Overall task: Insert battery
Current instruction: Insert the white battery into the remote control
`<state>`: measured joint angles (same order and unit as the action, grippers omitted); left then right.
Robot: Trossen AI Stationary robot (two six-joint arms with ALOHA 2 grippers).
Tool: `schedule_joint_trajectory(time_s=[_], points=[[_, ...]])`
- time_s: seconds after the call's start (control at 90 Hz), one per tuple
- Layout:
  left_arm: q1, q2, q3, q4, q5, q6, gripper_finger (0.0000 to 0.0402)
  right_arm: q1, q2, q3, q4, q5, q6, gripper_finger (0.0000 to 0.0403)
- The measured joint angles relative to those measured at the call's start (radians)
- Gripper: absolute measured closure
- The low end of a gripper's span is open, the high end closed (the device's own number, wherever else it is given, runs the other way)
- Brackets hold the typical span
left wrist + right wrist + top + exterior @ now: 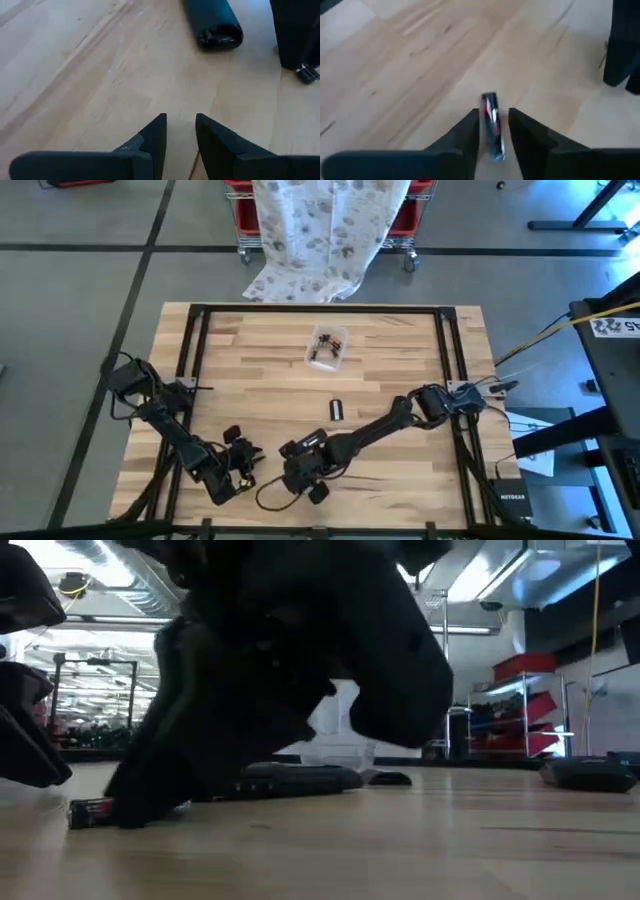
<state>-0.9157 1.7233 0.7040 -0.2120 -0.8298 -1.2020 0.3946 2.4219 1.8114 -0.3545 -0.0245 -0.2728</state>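
A small battery (pixel 492 125) with a dark and red wrap lies on the wooden table near its front edge; it is also visible in the low view (pixel 90 811). My right gripper (pixel 303 470) reaches down over it, slightly open, with one finger close on each side of the battery. My left gripper (pixel 238 463) hovers just to the left, fingers (pixel 155 135) slightly apart with nothing between them. A black oblong device (pixel 335 409) lies flat on the table farther back; it also shows in the low view (pixel 290 780) and the left wrist view (pixel 215 22). My right gripper straddles the battery's long sides (pixel 495 142), coming at it slanting from above with its fingers running along it. The battery lies flat on the table. A thin gap shows beside one finger (pixel 520 130); I cannot tell whether the other touches it.
A clear plastic box (pixel 326 347) holding small dark parts stands at the table's far middle. A black frame (pixel 320 310) runs around the tabletop. The black oblong device lies on the wood between the box and the grippers.
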Motion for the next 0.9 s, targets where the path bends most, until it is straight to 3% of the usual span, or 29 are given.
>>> schedule_joint_trajectory(time_s=[0.1, 0.3, 0.456, 0.644, 0.8, 0.9], points=[[0.000, 0.000, 0.000, 0.009, -0.005, 0.006, 0.0315, -0.003, 0.020, 0.000, -0.003, -0.004, 0.048, 0.0389], [0.000, 0.000, 0.000, 0.019, -0.005, 0.013, 0.0315, 0.003, 0.014, -0.002, 0.020, 0.022, 0.136, 0.0396], [-0.003, 0.000, 0.000, 0.022, -0.005, 0.012, 0.0315, 0.013, -0.043, -0.011, -0.032, 0.041, 0.114, 0.0400], [-0.007, 0.000, 0.000, 0.040, -0.005, 0.010, 0.0315, 0.015, -0.165, -0.017, -0.170, 0.185, 0.058, 0.0402], [-0.014, 0.003, 0.001, 0.050, -0.009, 0.011, 0.0315, -0.001, -0.303, -0.177, -0.147, 0.237, 0.065, 0.0402], [-0.016, 0.003, 0.001, 0.050, -0.017, 0.014, 0.0315, -0.023, -0.417, -0.349, -0.005, 0.245, 0.093, 0.0398]])
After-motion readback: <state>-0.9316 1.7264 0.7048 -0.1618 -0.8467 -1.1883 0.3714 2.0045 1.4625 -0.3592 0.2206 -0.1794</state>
